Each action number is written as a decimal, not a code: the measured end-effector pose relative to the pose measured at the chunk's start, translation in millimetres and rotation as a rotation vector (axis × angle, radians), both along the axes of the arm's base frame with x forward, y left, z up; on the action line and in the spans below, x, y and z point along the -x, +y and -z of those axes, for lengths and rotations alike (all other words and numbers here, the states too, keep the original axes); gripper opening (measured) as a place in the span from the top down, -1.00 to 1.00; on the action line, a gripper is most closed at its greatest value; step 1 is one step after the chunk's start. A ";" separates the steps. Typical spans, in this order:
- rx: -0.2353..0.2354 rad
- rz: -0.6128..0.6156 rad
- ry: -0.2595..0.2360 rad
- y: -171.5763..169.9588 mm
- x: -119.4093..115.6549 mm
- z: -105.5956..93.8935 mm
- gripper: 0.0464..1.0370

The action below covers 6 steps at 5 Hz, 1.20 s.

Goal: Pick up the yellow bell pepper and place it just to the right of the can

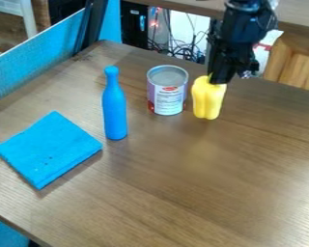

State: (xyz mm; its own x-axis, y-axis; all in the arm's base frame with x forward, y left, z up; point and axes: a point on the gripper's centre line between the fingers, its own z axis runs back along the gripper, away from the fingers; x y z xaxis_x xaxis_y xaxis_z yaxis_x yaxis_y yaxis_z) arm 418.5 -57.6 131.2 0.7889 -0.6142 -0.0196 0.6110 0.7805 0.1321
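The black gripper (pixel 215 79) hangs down at the upper right of the camera view, at the top of a yellow bell pepper (pixel 208 100), and touches or covers its upper end. The pepper is upright, its lower end above the table surface; it is lifted. Just left of the pepper stands a can (pixel 167 91) with a grey top and a purple and white label. Further left a blue bottle (pixel 115 106) stands upright. A folded blue cloth (pixel 49 149) lies flat at the left.
The brown wooden table (pixel 202 193) extends across the view. A blue partition (pixel 37 55) runs along its left side. Behind the far edge are tangled cables (pixel 183 48) and a wooden piece (pixel 296 62) at the right.
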 end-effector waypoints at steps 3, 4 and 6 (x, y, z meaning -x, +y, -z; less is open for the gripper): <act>-0.020 -0.017 0.019 1.2 5.3 18.7 -0.22; -0.008 -0.036 -0.014 -1.0 11.5 7.1 -0.77; 0.037 -0.089 -0.105 -5.3 39.3 -45.2 -0.94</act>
